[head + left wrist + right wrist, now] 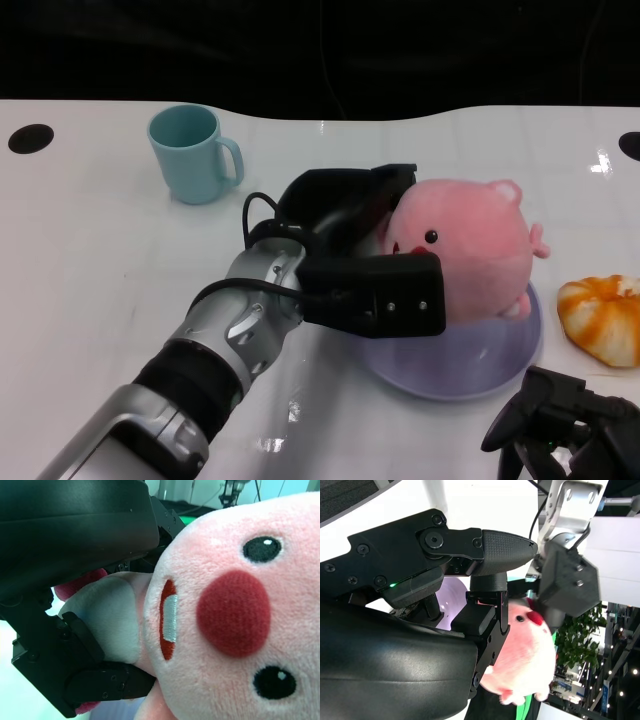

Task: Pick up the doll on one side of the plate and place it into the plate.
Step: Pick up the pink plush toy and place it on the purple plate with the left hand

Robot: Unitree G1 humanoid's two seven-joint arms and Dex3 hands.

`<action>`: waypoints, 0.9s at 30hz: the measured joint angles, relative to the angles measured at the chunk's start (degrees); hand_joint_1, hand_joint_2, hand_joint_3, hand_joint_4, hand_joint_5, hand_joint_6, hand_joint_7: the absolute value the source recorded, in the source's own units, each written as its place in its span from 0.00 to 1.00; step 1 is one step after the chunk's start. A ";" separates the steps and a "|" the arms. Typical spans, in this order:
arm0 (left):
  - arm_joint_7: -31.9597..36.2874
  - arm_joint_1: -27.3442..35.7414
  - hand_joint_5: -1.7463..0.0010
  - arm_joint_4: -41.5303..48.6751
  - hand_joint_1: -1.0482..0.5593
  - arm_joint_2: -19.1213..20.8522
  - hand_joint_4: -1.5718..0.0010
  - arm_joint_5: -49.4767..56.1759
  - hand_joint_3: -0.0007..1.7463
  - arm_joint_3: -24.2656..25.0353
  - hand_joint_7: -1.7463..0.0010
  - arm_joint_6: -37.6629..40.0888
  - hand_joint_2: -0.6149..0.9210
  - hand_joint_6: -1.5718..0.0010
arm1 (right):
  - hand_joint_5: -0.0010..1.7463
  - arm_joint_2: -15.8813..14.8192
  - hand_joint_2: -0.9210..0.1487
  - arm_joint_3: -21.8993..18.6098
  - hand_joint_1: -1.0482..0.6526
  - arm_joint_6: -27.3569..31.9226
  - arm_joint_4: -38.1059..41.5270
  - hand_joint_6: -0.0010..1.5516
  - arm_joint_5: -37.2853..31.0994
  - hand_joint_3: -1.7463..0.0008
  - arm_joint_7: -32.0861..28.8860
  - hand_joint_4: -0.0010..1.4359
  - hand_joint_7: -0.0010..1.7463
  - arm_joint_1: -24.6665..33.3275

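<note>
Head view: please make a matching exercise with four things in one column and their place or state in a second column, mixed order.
Things:
1. doll
2. cup
3. orange toy
4. left robot hand

Places or states:
A. on the table, right of the plate
B. far left, standing upright
C. grips the doll
D. over the plate, held

Pairs: 1-D, 2-B, 3-A, 4-C

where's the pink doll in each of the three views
Head view: the pink doll sits right of centre, over the plate, gripped by the left hand.
Left wrist view: the doll fills the right half, face close up, black fingers against it.
Right wrist view: it is at lower centre, past the right hand.
Shared landmark: the doll's red nose.
</note>
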 measured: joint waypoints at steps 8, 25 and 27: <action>1.75 -2.68 0.00 5.62 0.53 -2.74 0.44 1.16 0.47 -1.40 0.01 -0.36 0.77 0.60 | 0.92 0.01 0.00 0.56 0.19 0.00 -0.28 0.47 0.00 0.75 -0.01 0.54 0.75 0.17; -7.34 -3.15 0.76 5.18 0.24 -2.25 0.77 -0.60 0.07 -2.59 1.00 0.12 1.00 0.78 | 0.92 0.19 0.00 0.69 0.20 0.00 -1.48 0.46 0.01 0.74 -0.24 0.53 0.75 0.82; -9.19 -3.16 0.84 4.25 0.14 -1.65 0.89 -0.01 0.14 -3.36 1.00 0.48 1.00 0.87 | 0.92 0.19 0.00 0.68 0.20 0.00 -1.48 0.46 0.00 0.74 -0.25 0.53 0.75 0.82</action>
